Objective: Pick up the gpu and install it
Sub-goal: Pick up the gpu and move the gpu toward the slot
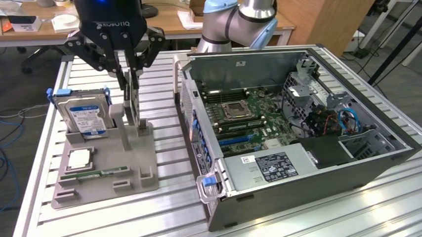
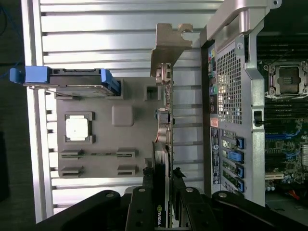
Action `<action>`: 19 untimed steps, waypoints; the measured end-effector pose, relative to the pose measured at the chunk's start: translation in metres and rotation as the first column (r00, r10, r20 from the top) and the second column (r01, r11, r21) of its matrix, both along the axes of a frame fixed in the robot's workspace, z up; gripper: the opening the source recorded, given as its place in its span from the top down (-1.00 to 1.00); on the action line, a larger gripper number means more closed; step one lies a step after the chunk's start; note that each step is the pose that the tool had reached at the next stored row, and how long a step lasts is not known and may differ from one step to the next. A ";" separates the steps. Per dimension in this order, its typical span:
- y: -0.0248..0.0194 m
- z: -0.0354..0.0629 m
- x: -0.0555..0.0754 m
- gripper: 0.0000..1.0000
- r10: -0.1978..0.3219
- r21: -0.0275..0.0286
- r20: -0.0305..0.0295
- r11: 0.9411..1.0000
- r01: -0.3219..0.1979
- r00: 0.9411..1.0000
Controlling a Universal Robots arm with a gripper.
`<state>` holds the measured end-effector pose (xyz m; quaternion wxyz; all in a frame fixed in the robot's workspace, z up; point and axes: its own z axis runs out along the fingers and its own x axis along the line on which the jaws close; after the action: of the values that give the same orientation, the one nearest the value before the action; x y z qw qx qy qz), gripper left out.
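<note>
Black hand (image 1: 130,81), half-closed, pinches the upright flat green gpu card (image 1: 131,106) with silver metal bracket, directly beneath it over the grey plastic holder (image 1: 132,158)

The arm (image 1: 232,22) is smooth silver-grey tubing with rounded joints capped in pale blue plastic, glossy beside the matt black of its tool. The gripper (image 1: 130,81) is a chunky black block with ROBOTIQ printed across it in white and a blue glow at its upper edge. From it run two black link-bar fingers, hinged on round pins with small dull-metal heads.
</note>
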<state>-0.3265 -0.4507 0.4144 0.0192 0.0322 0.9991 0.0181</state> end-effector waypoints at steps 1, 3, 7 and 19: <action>0.0000 0.0000 0.000 0.47 0.000 0.000 0.000 1.000 0.000 1.000; 0.0000 0.0003 0.002 0.47 0.000 0.000 0.000 1.000 0.000 1.000; 0.0000 0.0001 0.011 0.47 0.001 0.000 0.000 1.000 -0.001 1.000; 0.0001 0.0000 0.038 0.47 0.007 0.000 0.000 1.000 -0.007 1.000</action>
<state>-0.2882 -0.4506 0.4144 0.0190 0.0290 0.9992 0.0181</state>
